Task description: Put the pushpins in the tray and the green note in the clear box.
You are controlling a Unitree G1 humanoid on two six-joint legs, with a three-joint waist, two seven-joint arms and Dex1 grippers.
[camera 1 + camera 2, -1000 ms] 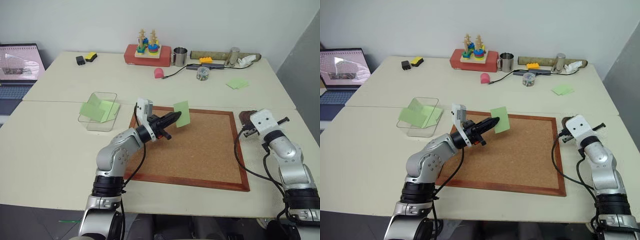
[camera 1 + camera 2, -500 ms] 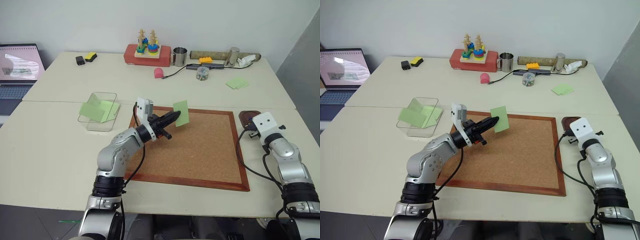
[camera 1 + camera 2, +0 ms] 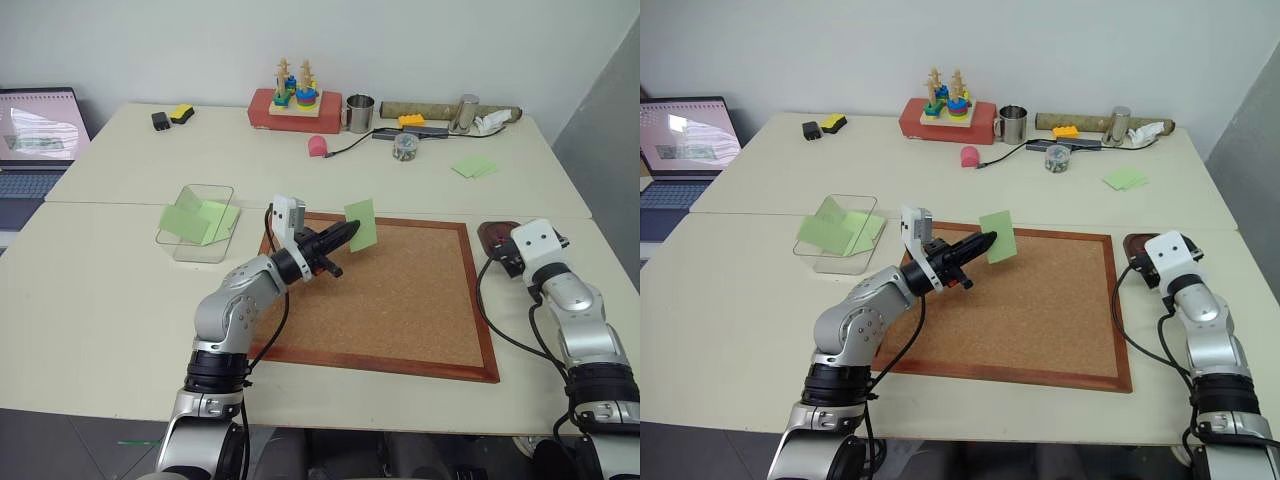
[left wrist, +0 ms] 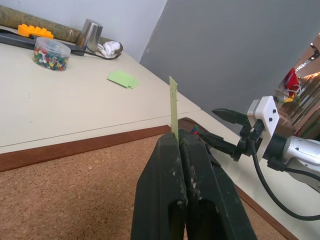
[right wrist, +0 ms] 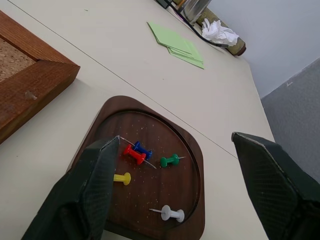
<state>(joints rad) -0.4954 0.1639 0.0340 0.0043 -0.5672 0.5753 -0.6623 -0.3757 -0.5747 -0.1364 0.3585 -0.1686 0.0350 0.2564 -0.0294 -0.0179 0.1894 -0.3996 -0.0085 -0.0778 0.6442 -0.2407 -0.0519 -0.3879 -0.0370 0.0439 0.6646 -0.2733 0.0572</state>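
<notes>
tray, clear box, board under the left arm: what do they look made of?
Tray: looks like dark wood with a smooth satin finish and faint speckling; could be stained.
Clear box: likely transparent, glossy plastic, since green notes show through its walls.
Board: grainy cork face inside a reddish wood frame.

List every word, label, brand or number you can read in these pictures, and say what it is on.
No text can be read.
Laptop screen: shows a picture and a page, any lettering too small to read.
Green note held in the left hand: blank on the side that shows.
Stack of green notes beyond the tray: blank.
Jar of mixed pins: no label visible.
</notes>
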